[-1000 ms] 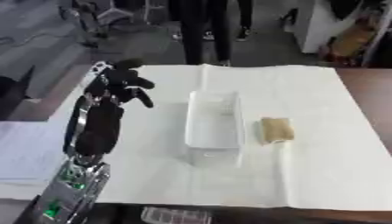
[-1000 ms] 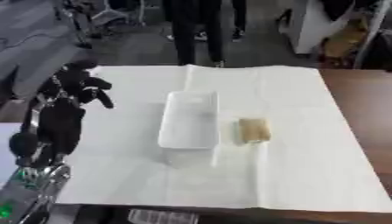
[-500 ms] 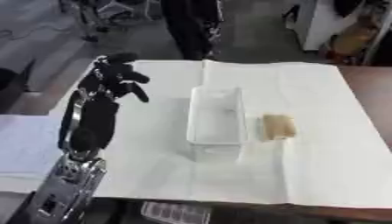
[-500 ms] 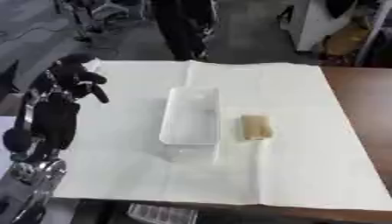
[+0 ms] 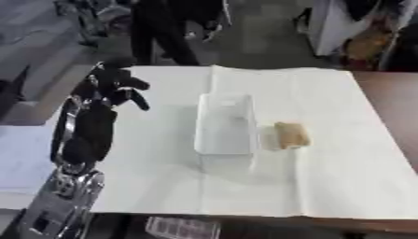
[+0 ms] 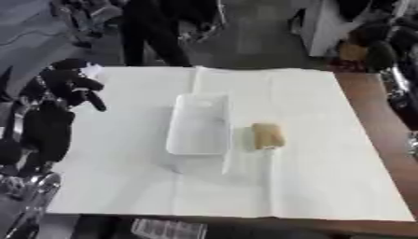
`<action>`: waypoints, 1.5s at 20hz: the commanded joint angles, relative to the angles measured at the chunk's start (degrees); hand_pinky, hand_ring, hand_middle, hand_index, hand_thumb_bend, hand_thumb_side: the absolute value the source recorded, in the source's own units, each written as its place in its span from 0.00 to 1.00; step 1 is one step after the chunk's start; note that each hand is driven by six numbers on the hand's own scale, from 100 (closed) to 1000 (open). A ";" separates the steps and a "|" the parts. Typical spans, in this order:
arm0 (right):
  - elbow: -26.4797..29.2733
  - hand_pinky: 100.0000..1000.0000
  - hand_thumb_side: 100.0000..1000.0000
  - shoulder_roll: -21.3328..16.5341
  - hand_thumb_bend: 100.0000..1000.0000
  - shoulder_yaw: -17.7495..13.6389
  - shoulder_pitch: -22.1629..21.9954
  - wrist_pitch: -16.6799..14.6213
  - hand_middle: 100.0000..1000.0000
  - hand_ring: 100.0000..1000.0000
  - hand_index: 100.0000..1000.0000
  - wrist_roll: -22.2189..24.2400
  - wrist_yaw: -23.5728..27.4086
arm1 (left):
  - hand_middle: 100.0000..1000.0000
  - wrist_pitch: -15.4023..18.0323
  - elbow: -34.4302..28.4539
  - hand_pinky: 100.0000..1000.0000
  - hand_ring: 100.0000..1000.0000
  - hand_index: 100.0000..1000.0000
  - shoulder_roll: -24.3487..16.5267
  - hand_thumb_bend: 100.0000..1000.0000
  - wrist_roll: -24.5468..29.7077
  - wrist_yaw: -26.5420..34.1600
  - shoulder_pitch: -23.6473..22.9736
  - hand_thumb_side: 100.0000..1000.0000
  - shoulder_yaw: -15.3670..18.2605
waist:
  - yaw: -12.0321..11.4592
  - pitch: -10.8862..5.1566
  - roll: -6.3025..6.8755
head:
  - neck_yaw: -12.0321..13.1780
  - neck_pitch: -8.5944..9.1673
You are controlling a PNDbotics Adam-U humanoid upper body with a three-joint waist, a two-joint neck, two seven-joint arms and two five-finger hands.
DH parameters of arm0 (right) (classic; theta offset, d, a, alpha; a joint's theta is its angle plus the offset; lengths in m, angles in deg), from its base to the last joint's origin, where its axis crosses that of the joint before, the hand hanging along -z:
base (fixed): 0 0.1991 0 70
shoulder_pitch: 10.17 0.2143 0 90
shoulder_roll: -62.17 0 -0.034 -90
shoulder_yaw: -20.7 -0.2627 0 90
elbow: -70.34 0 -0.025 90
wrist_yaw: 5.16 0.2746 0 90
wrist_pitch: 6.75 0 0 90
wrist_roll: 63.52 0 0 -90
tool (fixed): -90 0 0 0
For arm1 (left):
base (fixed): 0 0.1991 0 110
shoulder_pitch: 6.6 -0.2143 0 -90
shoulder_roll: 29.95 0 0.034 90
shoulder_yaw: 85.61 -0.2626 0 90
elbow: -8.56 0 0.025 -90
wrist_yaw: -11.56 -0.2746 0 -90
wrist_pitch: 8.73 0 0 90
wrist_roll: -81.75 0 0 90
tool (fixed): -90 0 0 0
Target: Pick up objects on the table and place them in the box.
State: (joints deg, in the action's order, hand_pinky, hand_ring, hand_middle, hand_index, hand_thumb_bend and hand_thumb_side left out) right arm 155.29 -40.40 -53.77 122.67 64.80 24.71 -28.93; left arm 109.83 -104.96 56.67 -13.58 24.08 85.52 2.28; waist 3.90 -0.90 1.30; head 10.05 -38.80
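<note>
with the tan oblong bread-like object (image 5: 290, 134) lying just beside the white rectangular plastic box (image 5: 224, 123) and the left hand (image 5: 113, 87) raised with fingers curled on nothing, a reach could knock the box.

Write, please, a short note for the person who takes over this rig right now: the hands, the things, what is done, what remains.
Left hand: raised over the table's left side, fingers curled, holding nothing.
Right hand: at the right edge of the right eye view, away from the work; its fingers cannot be made out.
Box: white, mid-table on the white cloth, appears empty.
Tan object: on the cloth right of the box.
Done: nothing.
Left: put the tan object in the box.
</note>
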 commanded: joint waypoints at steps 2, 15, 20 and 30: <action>-8.89 0.73 1.00 -3.13 0.42 2.40 6.46 -3.59 0.70 0.70 0.68 5.19 -9.80 | 0.75 -0.19 -1.07 0.36 0.61 0.71 -1.80 0.66 0.24 0.43 0.21 0.75 0.04 | -0.19 -0.80 -0.35 | -0.56 1.03; -30.78 0.78 1.00 1.30 0.51 0.16 15.79 -13.99 0.75 0.75 0.70 9.41 -36.44 | 0.75 -0.87 -1.07 0.35 0.61 0.71 -1.56 0.65 0.83 0.97 0.66 0.76 -0.58 | -1.09 -0.70 -0.78 | 1.05 0.83; -34.40 0.78 1.00 2.71 0.53 -2.38 16.90 -16.69 0.75 0.75 0.68 9.14 -46.96 | 0.75 -1.05 -1.07 0.35 0.61 0.71 -1.46 0.65 1.05 1.13 0.79 0.76 -0.71 | -1.24 -0.64 -0.80 | 0.88 0.87; -41.31 0.82 1.00 6.61 0.61 -6.49 17.76 -16.25 0.75 0.75 0.71 8.00 -56.61 | 0.76 -1.26 -1.07 0.35 0.62 0.71 -1.40 0.65 1.23 1.10 0.89 0.76 -0.84 | -1.50 -0.53 -0.60 | 0.60 0.83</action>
State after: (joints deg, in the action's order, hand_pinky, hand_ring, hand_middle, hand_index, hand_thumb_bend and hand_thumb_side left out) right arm 114.16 -33.66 -59.30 138.65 48.30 32.68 -84.64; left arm 108.67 -104.96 56.62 -12.45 24.79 85.62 1.43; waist 2.47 -0.99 0.63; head 10.64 -38.46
